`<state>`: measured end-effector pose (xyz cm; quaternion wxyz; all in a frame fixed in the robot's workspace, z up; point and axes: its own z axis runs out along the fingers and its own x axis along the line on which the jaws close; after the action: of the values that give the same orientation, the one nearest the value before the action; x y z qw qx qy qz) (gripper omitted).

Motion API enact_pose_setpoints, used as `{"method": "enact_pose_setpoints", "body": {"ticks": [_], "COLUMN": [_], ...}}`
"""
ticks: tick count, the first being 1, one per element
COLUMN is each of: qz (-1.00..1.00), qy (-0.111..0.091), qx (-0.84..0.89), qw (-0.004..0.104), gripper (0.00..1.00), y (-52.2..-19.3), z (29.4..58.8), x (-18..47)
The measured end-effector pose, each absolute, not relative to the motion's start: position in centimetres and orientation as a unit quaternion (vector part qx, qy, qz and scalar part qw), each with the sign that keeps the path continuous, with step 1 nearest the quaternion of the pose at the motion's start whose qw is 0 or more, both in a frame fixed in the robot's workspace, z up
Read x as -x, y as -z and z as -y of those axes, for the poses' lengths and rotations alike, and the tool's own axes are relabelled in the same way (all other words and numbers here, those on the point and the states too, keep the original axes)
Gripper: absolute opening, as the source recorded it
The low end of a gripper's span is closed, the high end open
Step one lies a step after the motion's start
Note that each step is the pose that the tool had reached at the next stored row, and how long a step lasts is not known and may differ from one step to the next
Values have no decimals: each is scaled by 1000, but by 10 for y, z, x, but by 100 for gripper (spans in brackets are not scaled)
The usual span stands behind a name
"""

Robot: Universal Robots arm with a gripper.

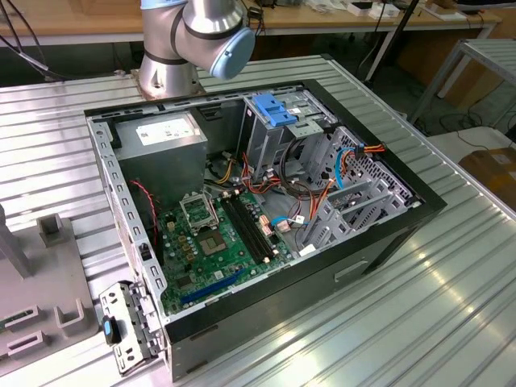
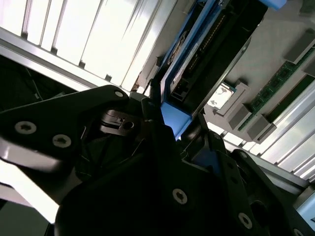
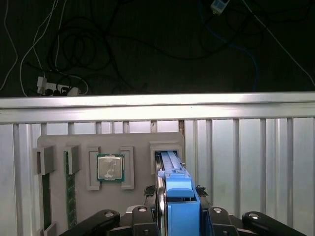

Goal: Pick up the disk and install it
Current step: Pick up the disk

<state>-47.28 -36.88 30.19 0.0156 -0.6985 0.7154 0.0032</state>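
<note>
Gripper: the gripper (image 3: 178,212) has its fingers pressed against both flanks of the blue carrier, clamped on the disk by the look of it.
Disk: the disk (image 3: 177,194) stands on edge at its slot in the grey tray (image 3: 140,142), at the tray's end away from the memory sticks (image 3: 70,191).
Handling: stiff metal and fairly heavy, I'd judge. It's shock-sensitive, so hold the plastic frame, never the connector end.
Count: one disk, one processor (image 3: 110,167), two memory sticks, one open computer case (image 1: 379,234).
</note>
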Motion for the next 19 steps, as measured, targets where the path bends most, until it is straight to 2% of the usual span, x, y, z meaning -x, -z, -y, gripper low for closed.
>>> {"method": "enact_pose_setpoints", "body": {"ticks": [4,6,19], "qz": [-715,-715,-715], "qy": [-3,-3,-3], "qx": [699,699,699], "qw": [16,16,16], "gripper": [42,37,37], "y": [-302,-302,-300], "z": [369,369,369], "x": [473,473,473]}}
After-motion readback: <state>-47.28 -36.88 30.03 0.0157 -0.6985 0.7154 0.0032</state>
